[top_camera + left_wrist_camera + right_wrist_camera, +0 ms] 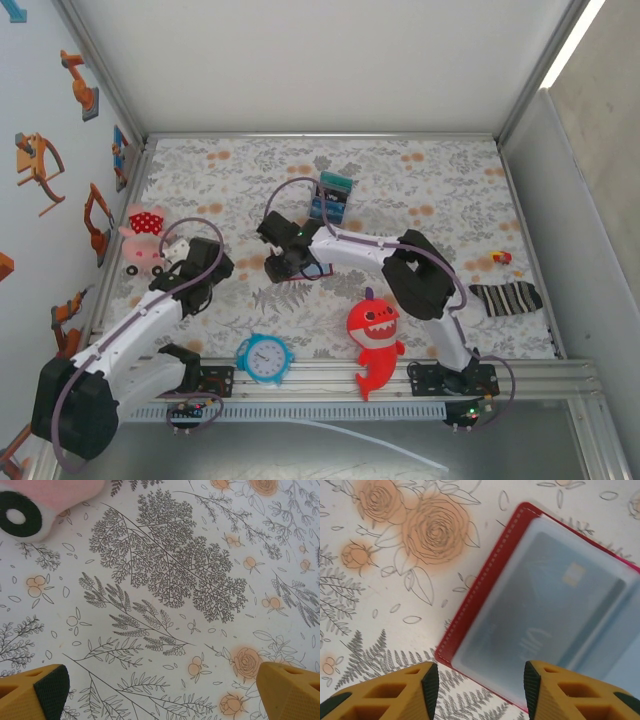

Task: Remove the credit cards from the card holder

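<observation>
The card holder [470, 625] lies open and flat on the flowered cloth [380, 595], just under and ahead of the right gripper [477, 680]. Its dark red stitched border faces that gripper's left finger. A dark card [545, 605] with a pale chip sits inside the cloudy clear pocket. The right gripper hangs low with its jaws moderately apart and nothing between them. One pad is over bare cloth and the other is over the pocket's near edge. The step in hand looks like pulling this card out. To do it well, the fingers should probably find the pocket's open side, pinch only the card's exposed edge and draw it out along the sleeve, since a lift would likely drag the light holder up too. The wrist view does not make clear which side the pocket opens on. In the overhead view, a boxy item in teal and blue sits on the cloth just beyond this gripper. The left gripper [205, 265] hovers off to the side over bare cloth, jaws wide and empty, beside a pink toy [145, 235]. It could pin the holder down. A red shark [375, 335], a blue clock [265, 357] and a striped sock [505, 297] lie nearer the arm bases or off to the right, none blocking the reach.
</observation>
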